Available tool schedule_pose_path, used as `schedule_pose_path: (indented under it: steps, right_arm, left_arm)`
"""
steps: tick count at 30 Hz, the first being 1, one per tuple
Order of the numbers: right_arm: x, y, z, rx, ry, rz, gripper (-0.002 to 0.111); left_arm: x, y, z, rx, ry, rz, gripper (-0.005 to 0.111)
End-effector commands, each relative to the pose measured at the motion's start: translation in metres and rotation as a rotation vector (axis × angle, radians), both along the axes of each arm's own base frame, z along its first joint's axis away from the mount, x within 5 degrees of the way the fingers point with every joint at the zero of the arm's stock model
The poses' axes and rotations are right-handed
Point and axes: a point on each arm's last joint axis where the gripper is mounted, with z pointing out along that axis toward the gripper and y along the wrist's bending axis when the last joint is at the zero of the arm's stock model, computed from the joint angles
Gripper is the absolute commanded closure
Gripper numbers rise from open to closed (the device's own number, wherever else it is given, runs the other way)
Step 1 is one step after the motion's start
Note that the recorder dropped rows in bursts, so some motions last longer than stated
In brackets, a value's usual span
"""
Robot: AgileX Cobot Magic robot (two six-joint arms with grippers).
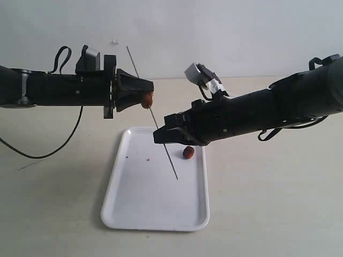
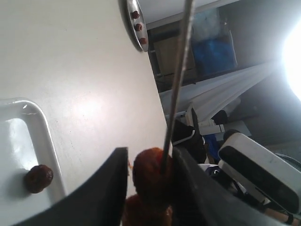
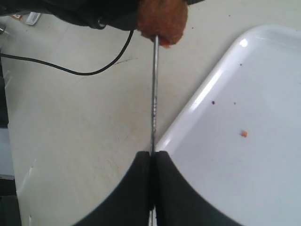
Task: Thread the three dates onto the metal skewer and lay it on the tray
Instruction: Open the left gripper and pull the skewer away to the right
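Two wrinkled reddish dates [image 2: 151,175], seemingly pierced, thin grey skewer [image 2: 178,80]

My left arm: stretched level from the left, left gripper [image 1: 148,91] jaws flanking a date [image 1: 146,100], grip uncertain. My right arm: sloping down from the right, right gripper [image 1: 158,135] jaws pinched together on the metal skewer [image 1: 171,163].

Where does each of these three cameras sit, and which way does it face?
Exterior view: off the arms, facing the wall, looking down on the tray; shows both arms, the left gripper and the right gripper.
Left wrist view: on the left wrist, looking along its fingers at the skewered dates and the metal skewer.
Right wrist view: on the right wrist, looking along its shut fingers up the skewer towards those dates.
Shared: both wrist views see the same skewer, date and tray.
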Motion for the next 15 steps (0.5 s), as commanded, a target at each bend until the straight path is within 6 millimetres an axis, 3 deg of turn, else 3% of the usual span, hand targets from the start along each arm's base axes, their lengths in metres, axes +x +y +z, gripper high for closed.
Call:
schedule_pose_path:
  steps: [1,5,15]
  right_arm:
    - [0.0,0.004,0.005,0.011,-0.025,0.036,0.108]
    - [0.001,0.003,0.003,-0.01,-0.029,0.034,0.108]
    - [0.003,-0.006,-0.002,-0.14,-0.005,-0.022,0.108]
  left_arm:
    - [-0.001,0.0,-0.002,0.01,-0.005,-0.009,0.056]
    - [-0.001,0.002,-0.003,0.015,-0.005,-0.01,0.042]
    - [-0.002,0.01,0.015,0.046,-0.122,-0.027,0.042]
